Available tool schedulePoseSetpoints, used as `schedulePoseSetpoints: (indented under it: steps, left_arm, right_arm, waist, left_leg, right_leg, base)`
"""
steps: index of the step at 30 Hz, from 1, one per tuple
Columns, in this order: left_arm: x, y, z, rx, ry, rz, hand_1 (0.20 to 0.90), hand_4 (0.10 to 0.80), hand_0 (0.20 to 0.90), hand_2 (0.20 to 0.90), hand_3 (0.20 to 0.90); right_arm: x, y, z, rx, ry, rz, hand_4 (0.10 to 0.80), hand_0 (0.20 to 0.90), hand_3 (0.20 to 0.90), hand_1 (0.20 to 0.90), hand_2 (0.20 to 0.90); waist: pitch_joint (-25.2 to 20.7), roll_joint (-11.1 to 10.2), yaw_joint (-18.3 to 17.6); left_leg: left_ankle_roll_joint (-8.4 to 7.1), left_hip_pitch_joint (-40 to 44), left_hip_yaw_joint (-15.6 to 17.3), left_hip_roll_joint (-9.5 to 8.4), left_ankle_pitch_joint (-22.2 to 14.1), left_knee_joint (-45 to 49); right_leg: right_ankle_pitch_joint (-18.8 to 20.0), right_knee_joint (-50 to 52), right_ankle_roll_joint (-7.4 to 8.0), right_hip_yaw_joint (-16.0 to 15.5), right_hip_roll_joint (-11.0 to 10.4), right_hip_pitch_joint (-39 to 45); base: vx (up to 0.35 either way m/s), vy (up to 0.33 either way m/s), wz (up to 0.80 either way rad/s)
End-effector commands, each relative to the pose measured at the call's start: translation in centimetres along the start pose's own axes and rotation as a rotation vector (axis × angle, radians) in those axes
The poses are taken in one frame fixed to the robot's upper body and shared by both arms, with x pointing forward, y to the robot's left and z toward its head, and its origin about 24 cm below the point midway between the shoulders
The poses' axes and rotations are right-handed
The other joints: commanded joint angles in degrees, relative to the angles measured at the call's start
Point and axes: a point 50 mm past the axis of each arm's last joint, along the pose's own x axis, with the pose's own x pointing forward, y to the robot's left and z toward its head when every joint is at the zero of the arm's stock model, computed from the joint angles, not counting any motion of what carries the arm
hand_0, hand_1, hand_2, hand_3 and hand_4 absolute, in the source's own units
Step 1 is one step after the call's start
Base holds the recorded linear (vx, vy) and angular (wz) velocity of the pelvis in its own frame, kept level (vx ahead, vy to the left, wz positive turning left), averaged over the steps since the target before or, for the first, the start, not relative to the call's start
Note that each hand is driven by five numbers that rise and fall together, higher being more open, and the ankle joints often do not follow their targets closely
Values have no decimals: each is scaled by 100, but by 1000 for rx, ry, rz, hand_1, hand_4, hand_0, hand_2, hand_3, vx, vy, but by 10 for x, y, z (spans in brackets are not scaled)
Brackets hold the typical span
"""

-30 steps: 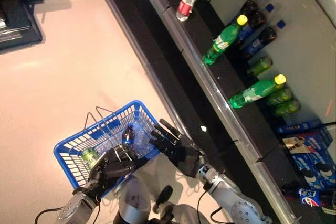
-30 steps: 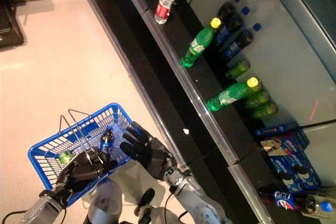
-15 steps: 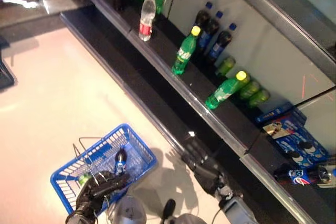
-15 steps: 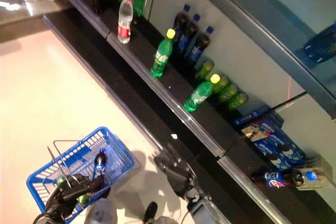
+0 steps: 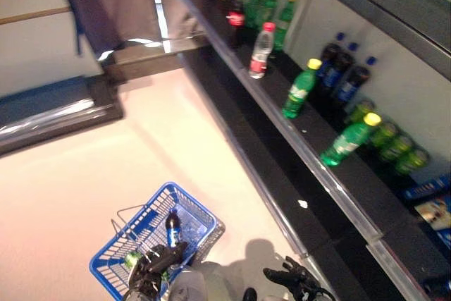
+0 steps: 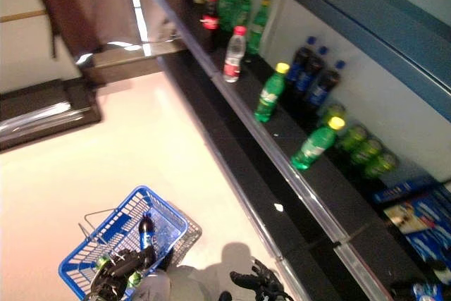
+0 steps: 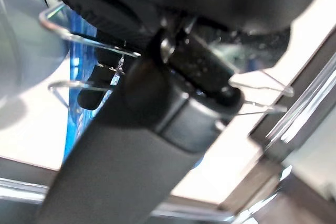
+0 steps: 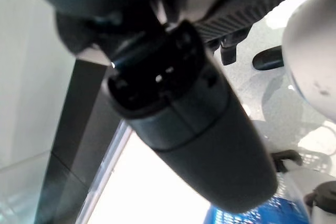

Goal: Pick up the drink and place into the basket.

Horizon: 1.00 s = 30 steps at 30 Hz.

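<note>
since a second ago the right hand (image 5: 292, 280) has drawn away from the blue basket (image 5: 113, 262) and now hangs apart from it, fingers loosely spread and holding nothing. left hand (image 5: 156, 264) is curled round the wire handles (image 5: 130, 218). dark cola bottle (image 5: 172, 227) and a green bottle (image 5: 132, 259) lie inside the basket. more green bottles (image 5: 299, 89) and a clear bottle (image 5: 261, 50) stand on the dark shelf (image 5: 282, 139).

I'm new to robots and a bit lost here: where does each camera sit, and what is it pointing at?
Left eye, right eye: on the head, looking down at the blue basket, shelf and both hands.
Left wrist: on that arm, showing the left hand at the basket's wire handles.
Right wrist: shows the right hand, floor.
All four show the basket.
</note>
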Motion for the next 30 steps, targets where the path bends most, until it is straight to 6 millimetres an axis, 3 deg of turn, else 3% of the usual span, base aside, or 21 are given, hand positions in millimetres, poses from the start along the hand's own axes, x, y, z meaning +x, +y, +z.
schedulePoseSetpoints:
  steps: [1,4,5,7,9,12,14,15,17,18,20,21,22,23,24,25,26,28,30]
  left_arm:
    - [-6,-14,33,-31,-260,-89,300,100,300,300,200]
    - [-6,-3,14,-101,-200,-6,300,100,300,300,200]
    - [-6,-3,14,-101,-200,-6,300,100,300,300,200]
    - [0,-11,13,-117,-176,-17,300,100,300,300,200]
    - [4,-14,13,-98,-159,-26,300,100,300,300,200]
    - [4,-12,13,-50,-164,-36,300,100,300,300,200]
    - [3,-8,15,-24,-172,-34,300,100,300,300,200]
    - [3,-6,16,-16,-174,-38,300,100,300,300,200]
    - [3,-4,18,3,-179,-45,300,100,300,300,200]
    - [4,-3,20,14,-181,-55,300,100,300,300,200]
    - [6,-6,23,-17,-180,-63,300,100,300,300,200]
    - [7,-8,23,-33,-179,-64,300,100,300,300,200]
    - [9,-11,23,-61,-180,-66,300,100,300,300,200]
    - [9,-11,23,-62,-180,-66,300,100,300,300,200]
    - [11,-15,21,-71,-187,-78,300,100,300,300,200]
    - [11,-16,21,-72,-187,-82,300,100,300,300,200]
    - [13,-20,20,-86,-187,-102,300,100,300,300,200]
    - [14,-24,21,-85,-186,-111,300,100,300,300,200]
    - [16,-27,19,-81,-172,-117,300,100,300,300,200]
  right_arm:
    - [-5,-33,-8,-53,19,-83,800,900,900,900,900]
    - [-8,-49,-18,-86,11,-117,800,900,900,900,900]
    - [-8,-49,-18,-86,11,-117,800,900,900,900,900]
    - [-5,-52,-17,-101,3,-126,800,900,900,900,900]
    - [-4,-54,-19,-99,5,-159,800,900,900,900,900]
    - [-4,-57,-33,-30,64,-218,800,900,900,900,900]
    - [-4,-55,-37,-41,69,-266,800,900,900,900,900]
    - [-4,-55,-36,-49,60,-284,800,900,900,900,900]
    - [-3,-55,-34,-33,55,-299,800,900,900,900,900]
    - [-1,-54,-30,-9,45,-307,800,900,900,900,900]
    - [-2,-53,-31,12,51,-289,800,900,900,900,900]
    - [-2,-54,-31,16,49,-286,800,900,900,900,900]
    - [-1,-59,-27,22,38,-291,800,900,900,900,900]
    - [-1,-59,-27,22,37,-291,800,900,900,900,900]
    - [-1,-66,-24,32,34,-298,800,900,900,900,900]
    - [-1,-68,-24,34,34,-299,800,900,900,900,900]
    - [-1,-70,-26,49,43,-300,800,900,900,900,900]
    - [-1,-70,-30,65,64,-303,800,900,900,900,900]
    - [-3,-70,-38,86,93,-311,800,900,900,900,900]
  waist:
    - [-361,195,-76]
    - [-414,153,-239]
    - [-411,154,-237]
    - [-383,228,-394]
    - [-307,231,-435]
    - [-213,213,-421]
    - [-138,267,-438]
    - [-122,329,-458]
    - [-115,412,-527]
    - [-124,405,-628]
    - [-146,273,-735]
    - [-132,228,-753]
    - [-118,106,-736]
    - [-102,116,-739]
    - [-110,-18,-818]
    - [-102,-18,-848]
    - [-132,-64,-998]
    - [-150,-57,-1140]
    - [-251,-47,-1280]
  left_leg:
    - [-389,-16,-268,10,499,-42]
    - [-486,38,74,388,455,121]
    - [-486,40,75,389,451,124]
    - [-504,52,455,450,331,168]
    - [-438,13,582,227,113,450]
    - [-178,-3,732,-106,-178,706]
    - [58,107,740,-389,-319,693]
    - [128,143,716,-436,-349,652]
    - [228,210,652,-504,-362,557]
    - [286,217,532,-612,-367,551]
    - [269,133,456,-878,-470,779]
    - [258,101,472,-962,-533,898]
    - [213,0,624,-1127,-609,1046]
    - [213,9,620,-1119,-630,1067]
    - [180,-35,666,-1315,-671,1147]
    - [179,-10,654,-1332,-722,1183]
    - [215,136,636,-1415,-908,1200]
    - [290,404,525,-1449,-1212,1243]
    - [354,698,388,-1490,-1342,1494]
  right_leg:
    - [667,327,-24,413,44,-726]
    - [758,238,86,596,-172,-709]
    - [757,239,86,597,-171,-707]
    - [804,352,275,633,-488,-893]
    - [868,494,447,754,-790,-919]
    - [962,1014,657,749,-1248,-980]
    - [1334,1772,636,895,-1395,-1251]
    - [1387,2104,588,973,-1342,-1370]
    - [1244,2415,515,1122,-1034,-1509]
    - [907,2252,434,1161,-532,-1483]
    - [637,1519,183,1059,-45,-1308]
    - [603,1229,115,987,26,-1225]
    - [829,593,94,843,88,-1181]
    - [836,573,94,838,97,-1153]
    - [1347,-223,149,947,250,-1294]
    - [1471,-406,175,970,286,-1318]
    - [1855,-563,290,988,310,-1724]
    - [2043,-468,326,846,330,-2125]
    - [1895,-19,198,817,439,-2327]
  base:
    - [41,238,9]
    - [104,392,18]
    - [96,423,-32]
    - [140,581,-9]
    - [213,501,11]
    - [253,397,14]
    - [295,468,12]
    - [231,414,7]
    - [207,303,15]
    - [234,209,27]
    - [318,190,46]
    - [354,148,55]
    - [209,72,45]
    - [365,97,11]
    - [288,68,0]
    - [582,103,10]
    - [465,45,9]
    - [603,13,-4]
    - [609,-23,-8]
